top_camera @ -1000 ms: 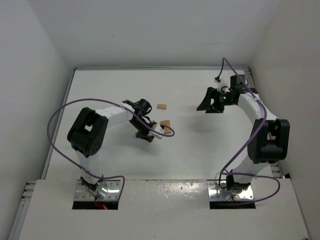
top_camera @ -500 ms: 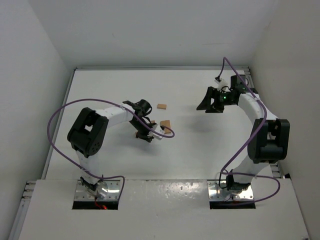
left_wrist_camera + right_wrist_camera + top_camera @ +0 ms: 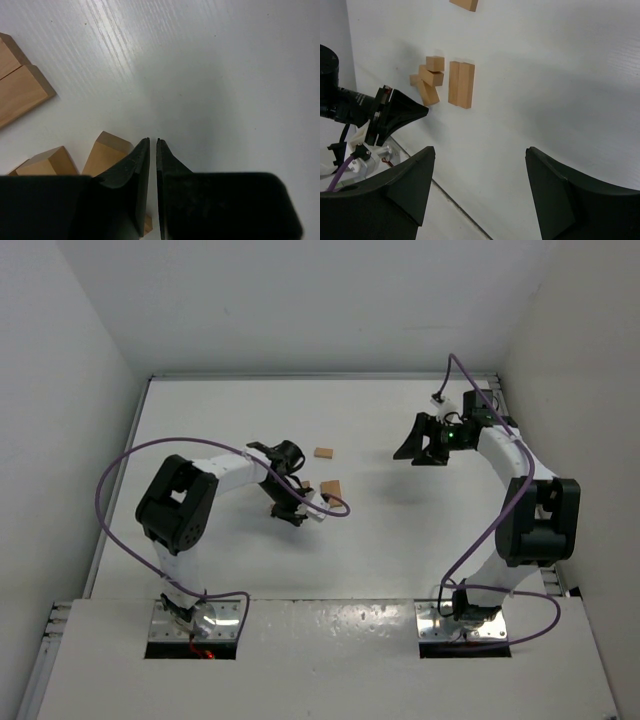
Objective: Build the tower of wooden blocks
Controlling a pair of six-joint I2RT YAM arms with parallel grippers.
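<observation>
Several tan wood blocks lie flat on the white table; no upright tower shows. Two long blocks point(image 3: 461, 84) lie side by side, and they also show in the left wrist view point(image 3: 20, 87). A heap of small blocks point(image 3: 429, 79) lies beside them, with two of these point(image 3: 107, 152) just left of my left fingertips. One block point(image 3: 323, 453) lies apart, farther back. My left gripper point(image 3: 153, 142) is shut and empty, low over the table beside the heap; it also shows in the top view point(image 3: 296, 506). My right gripper point(image 3: 480, 155) is open and empty, raised at the back right point(image 3: 420, 445).
The white table point(image 3: 400, 530) is walled at the back and both sides. The left arm's purple cable point(image 3: 335, 508) loops close to the blocks. The right arm's base and cable stand at the near right.
</observation>
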